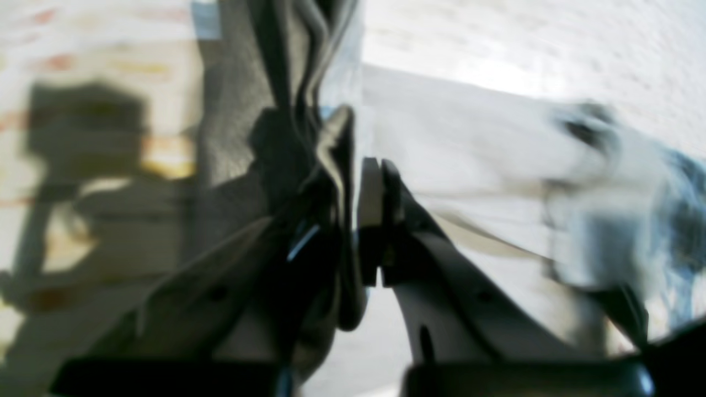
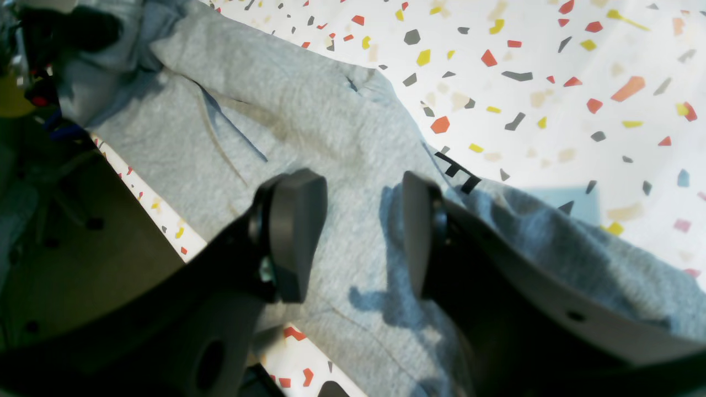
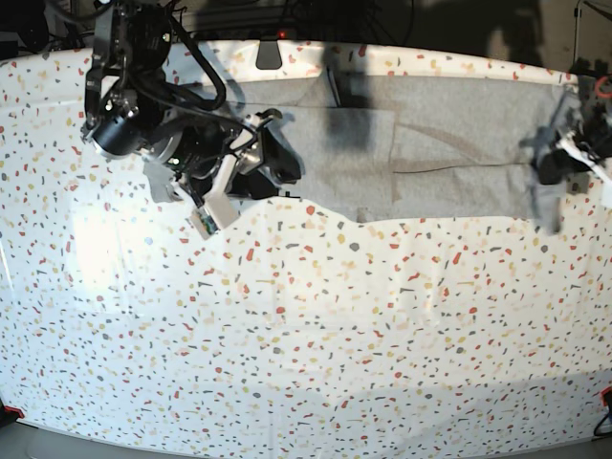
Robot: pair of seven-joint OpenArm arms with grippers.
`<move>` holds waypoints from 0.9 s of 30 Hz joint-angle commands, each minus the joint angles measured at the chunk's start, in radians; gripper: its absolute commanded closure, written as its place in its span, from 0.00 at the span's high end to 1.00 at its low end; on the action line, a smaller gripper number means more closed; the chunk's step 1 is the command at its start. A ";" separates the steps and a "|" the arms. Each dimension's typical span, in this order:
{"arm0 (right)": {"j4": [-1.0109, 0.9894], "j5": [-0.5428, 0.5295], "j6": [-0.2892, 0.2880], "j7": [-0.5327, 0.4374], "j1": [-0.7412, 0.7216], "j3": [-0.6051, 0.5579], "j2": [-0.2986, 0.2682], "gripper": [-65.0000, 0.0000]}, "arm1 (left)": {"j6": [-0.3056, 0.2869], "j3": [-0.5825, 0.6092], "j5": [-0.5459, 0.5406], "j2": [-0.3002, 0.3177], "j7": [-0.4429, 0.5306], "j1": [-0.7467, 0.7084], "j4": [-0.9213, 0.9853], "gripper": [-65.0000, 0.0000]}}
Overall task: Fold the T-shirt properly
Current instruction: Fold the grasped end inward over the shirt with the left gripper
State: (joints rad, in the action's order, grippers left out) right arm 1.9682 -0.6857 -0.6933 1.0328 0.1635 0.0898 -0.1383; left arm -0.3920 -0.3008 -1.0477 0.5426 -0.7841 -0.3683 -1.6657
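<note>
Blurring hides most of the left gripper (image 1: 353, 220), clamped on bunched T-shirt (image 3: 449, 143) cloth. Right gripper (image 2: 361, 237) hovers with jaws apart above the shirt's 9 o'clock end, beside the table (image 3: 306, 335) edge.

T-shirt (image 2: 309, 121) under my right gripper (image 2: 361, 237): heathered grey knit cloth, matt, slightly fuzzy. My pads (image 2: 295, 231) look like smooth matt dark plastic. Table (image 3: 306, 335) beyond it: glossy, smooth, speckled terrazzo print.

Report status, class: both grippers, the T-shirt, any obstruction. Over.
Left gripper shut on T-shirt edge. Right gripper open above cloth. Nothing in the way.
</note>
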 commanded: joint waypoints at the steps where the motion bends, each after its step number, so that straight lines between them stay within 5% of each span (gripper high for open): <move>1: 0.018 -0.020 -0.005 -0.023 -0.012 0.002 -0.003 0.41 | -0.005 -0.004 -0.025 -0.008 0.035 -0.012 -0.047 0.00; 8: 0.018 -0.021 -0.005 -0.023 -0.011 0.002 -0.003 0.41 | -0.005 0.122 -0.023 -0.154 0.090 -0.019 -0.148 0.00; 12: 0.018 -0.020 -0.005 -0.019 -0.011 0.002 -0.003 0.41 | -0.003 0.231 0.098 -0.214 0.127 -0.008 -0.147 0.00; 27: 0.018 -0.021 -0.005 -0.016 -0.012 0.002 -0.006 0.41 | 0.049 0.356 0.199 -0.341 0.200 0.014 -0.147 0.00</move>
State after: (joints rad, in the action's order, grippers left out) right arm 1.9682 -0.6838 -0.6933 1.0370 0.1616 0.0906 -0.1417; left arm -0.3294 0.0532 -0.8303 0.2020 -0.6041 -0.3599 -1.7950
